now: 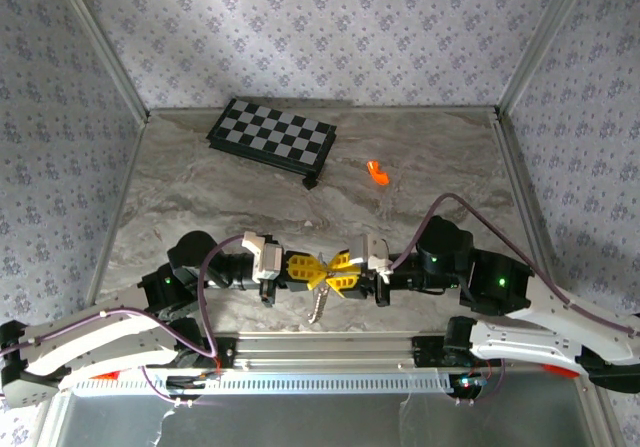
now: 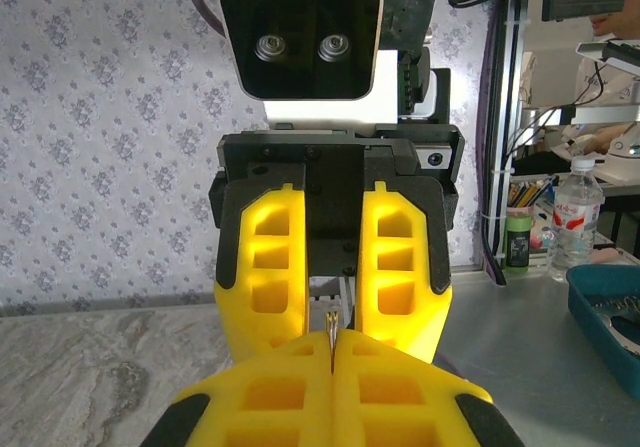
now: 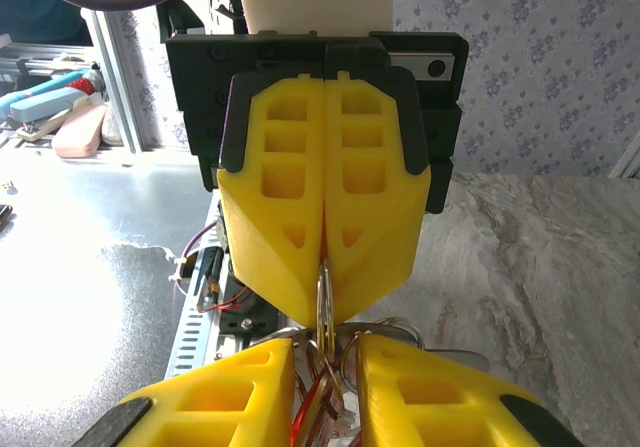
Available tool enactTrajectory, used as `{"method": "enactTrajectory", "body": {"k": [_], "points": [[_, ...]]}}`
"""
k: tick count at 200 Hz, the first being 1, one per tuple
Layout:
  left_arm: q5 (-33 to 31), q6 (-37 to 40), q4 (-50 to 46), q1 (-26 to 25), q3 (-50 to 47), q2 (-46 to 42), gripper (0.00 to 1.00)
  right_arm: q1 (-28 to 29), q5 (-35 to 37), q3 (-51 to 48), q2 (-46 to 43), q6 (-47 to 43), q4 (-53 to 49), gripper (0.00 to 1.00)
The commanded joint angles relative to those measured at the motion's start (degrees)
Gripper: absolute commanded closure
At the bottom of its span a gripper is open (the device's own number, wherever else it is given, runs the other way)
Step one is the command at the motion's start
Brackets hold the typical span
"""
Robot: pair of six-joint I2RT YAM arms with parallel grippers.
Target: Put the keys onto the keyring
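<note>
My two grippers meet tip to tip high above the front part of the table. The left gripper (image 1: 316, 270) (image 2: 332, 355) is shut on the keyring (image 2: 331, 329), a thin silver loop seen edge-on between its yellow fingers. In the right wrist view the keyring (image 3: 325, 292) sticks out of the left gripper (image 3: 325, 259) into the gap of my right gripper (image 3: 327, 367). The right gripper (image 1: 337, 273) stands a little open around it. Red keys (image 3: 318, 409) and more wire loops hang in that gap. A short silvery chain (image 1: 318, 307) dangles below the fingertips.
A black-and-white chequered board (image 1: 272, 135) lies at the back of the marble table, with a small orange piece (image 1: 377, 172) to its right. A metal rail (image 1: 330, 352) runs along the near edge, under both arms. Patterned walls close three sides.
</note>
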Motion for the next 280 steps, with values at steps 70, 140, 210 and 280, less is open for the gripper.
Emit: {"method": "enactTrajectory", "body": {"k": [70,140,210,280], "points": [[-0.4,-0.6,2.9,-0.3,0.2,-0.9,1.0,0.1,-1.0,-1.6,-2.0,0.8,4.2,0.71],[-0.6,-0.3,1.5,-0.3,0.5,-0.5,1.0,-0.2,-0.9,-2.7,-2.3,0.5,5.3,0.97],[-10.3,7.5,-17.5,-0.3,4.7,-1.3,0.77,-0.4,10.5,2.5,-0.7,-3.5,-6.7,1.0],[-14.6,10.4,-25.7,-0.3,7.5,-0.6,0.7,-0.4,12.3,13.5,9.1,-8.2,-23.3,1.0]]}}
